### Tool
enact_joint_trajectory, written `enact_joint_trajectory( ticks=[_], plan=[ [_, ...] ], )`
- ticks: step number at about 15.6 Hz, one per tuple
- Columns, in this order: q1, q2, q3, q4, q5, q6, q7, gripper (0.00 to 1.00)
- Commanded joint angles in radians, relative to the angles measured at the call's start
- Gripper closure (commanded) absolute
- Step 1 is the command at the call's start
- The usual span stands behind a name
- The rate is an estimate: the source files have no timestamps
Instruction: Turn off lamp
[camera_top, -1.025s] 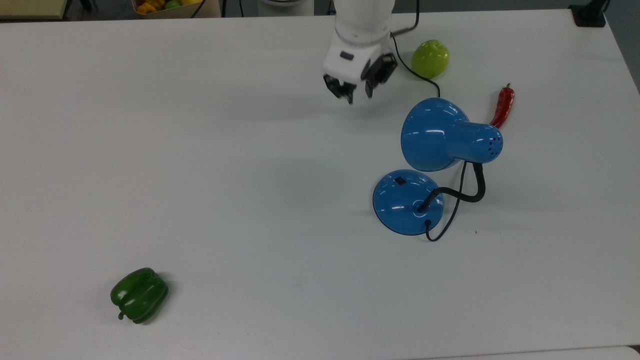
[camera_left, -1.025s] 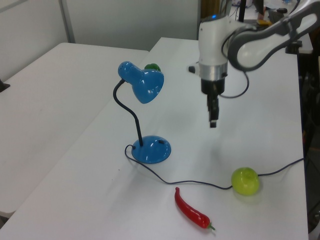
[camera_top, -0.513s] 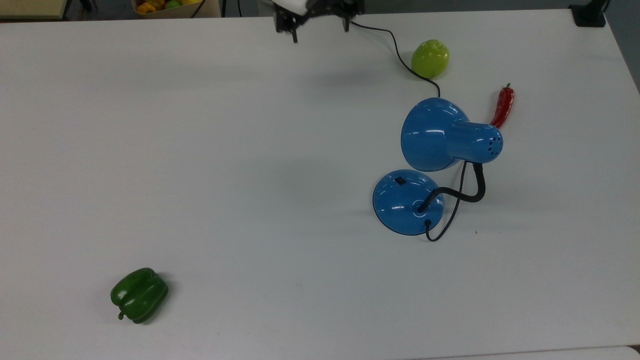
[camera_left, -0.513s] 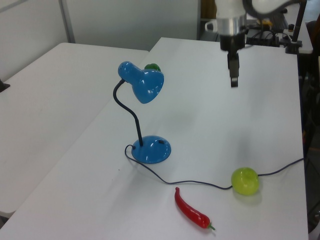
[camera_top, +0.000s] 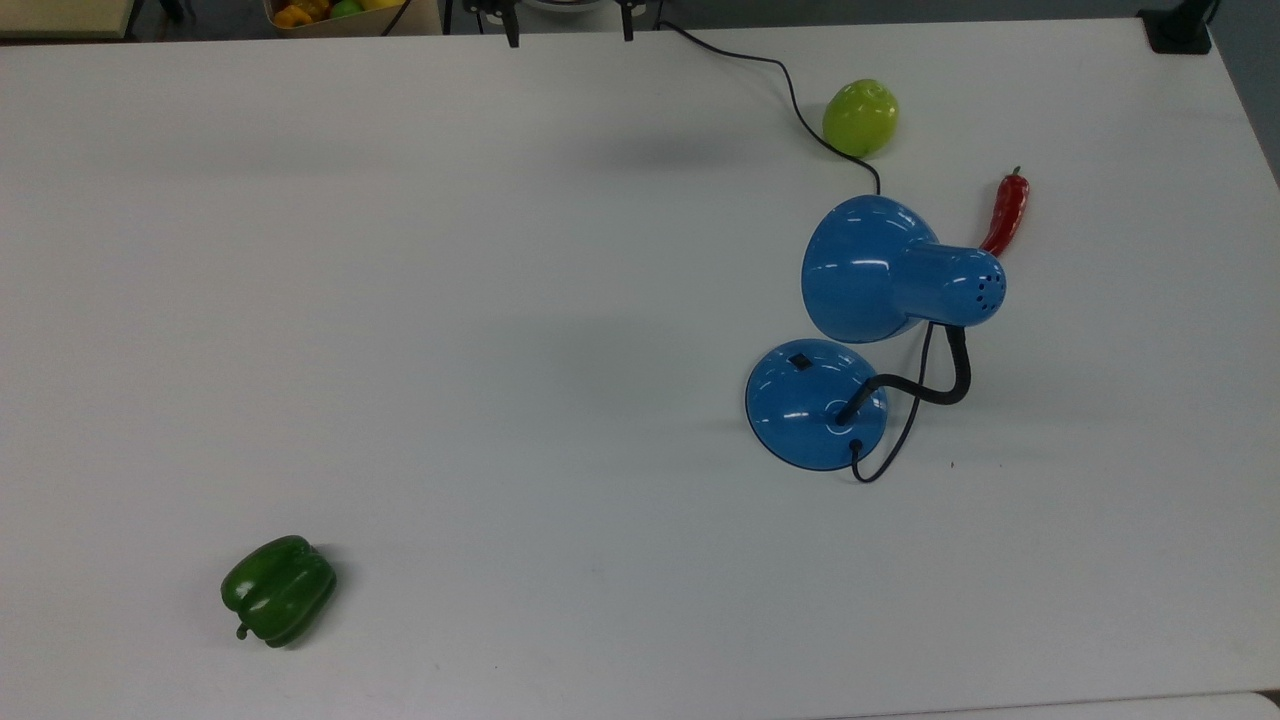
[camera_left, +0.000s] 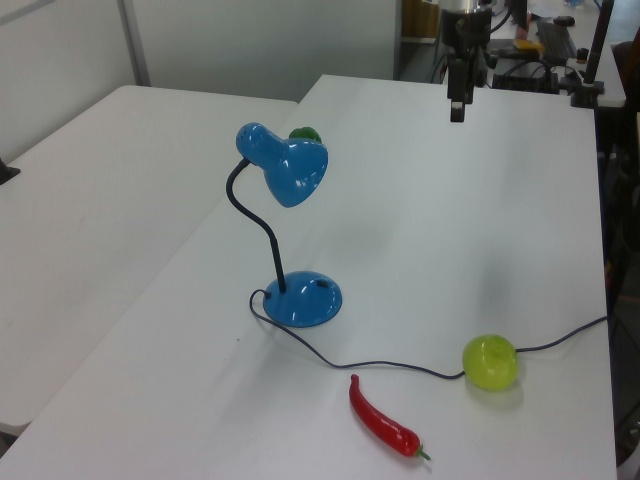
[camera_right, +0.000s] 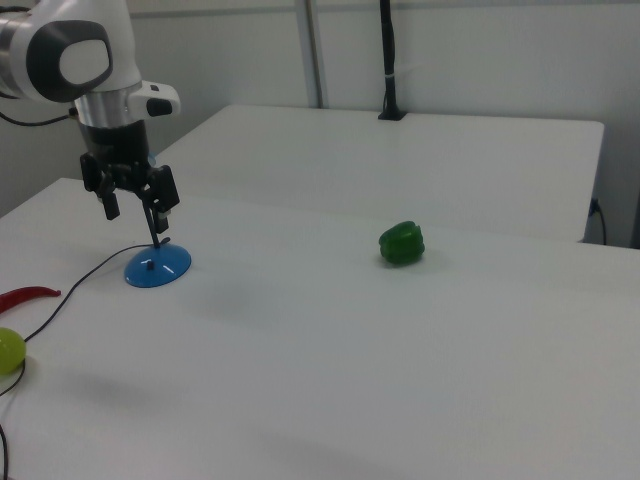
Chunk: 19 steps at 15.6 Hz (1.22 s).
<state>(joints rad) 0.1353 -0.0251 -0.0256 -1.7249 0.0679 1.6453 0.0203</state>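
The blue lamp stands at the top view's right, with its round base (camera_top: 815, 405), small black switch (camera_top: 800, 361) and cone shade (camera_top: 870, 268) on a black gooseneck. I see no glow under the shade. In the left view the base (camera_left: 303, 298) sits below the shade (camera_left: 295, 168). My gripper (camera_top: 570, 30) is open at the top view's upper edge, far from the lamp and holding nothing. It hangs high over the far table end in the left view (camera_left: 457, 100). In the right view the gripper (camera_right: 135, 212) overlaps the lamp's neck and hides the shade.
A green apple (camera_top: 860, 117) lies by the lamp's black cord (camera_top: 790, 90). A red chili (camera_top: 1006, 212) lies beside the shade. A green bell pepper (camera_top: 278, 590) sits at the top view's lower left. A box of fruit (camera_top: 340, 12) stands beyond the table edge.
My gripper has pulled away from the lamp toward the top view's upper edge and risen, fingers spreading wider. The lamp and the other objects have stayed put.
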Motion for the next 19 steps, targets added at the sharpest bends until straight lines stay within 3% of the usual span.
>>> enact_joint_trajectory(
  ticks=[1, 8, 12, 19],
  plan=[
    [0.014, 0.013, -0.034, 0.022, -0.011, 0.063, -0.019, 0.0],
    [0.015, 0.025, -0.093, 0.083, -0.026, 0.108, -0.18, 0.0],
    [0.017, 0.048, -0.096, 0.14, -0.039, 0.027, -0.181, 0.0],
    [0.023, 0.047, -0.097, 0.14, -0.037, 0.019, -0.083, 0.0]
  ],
)
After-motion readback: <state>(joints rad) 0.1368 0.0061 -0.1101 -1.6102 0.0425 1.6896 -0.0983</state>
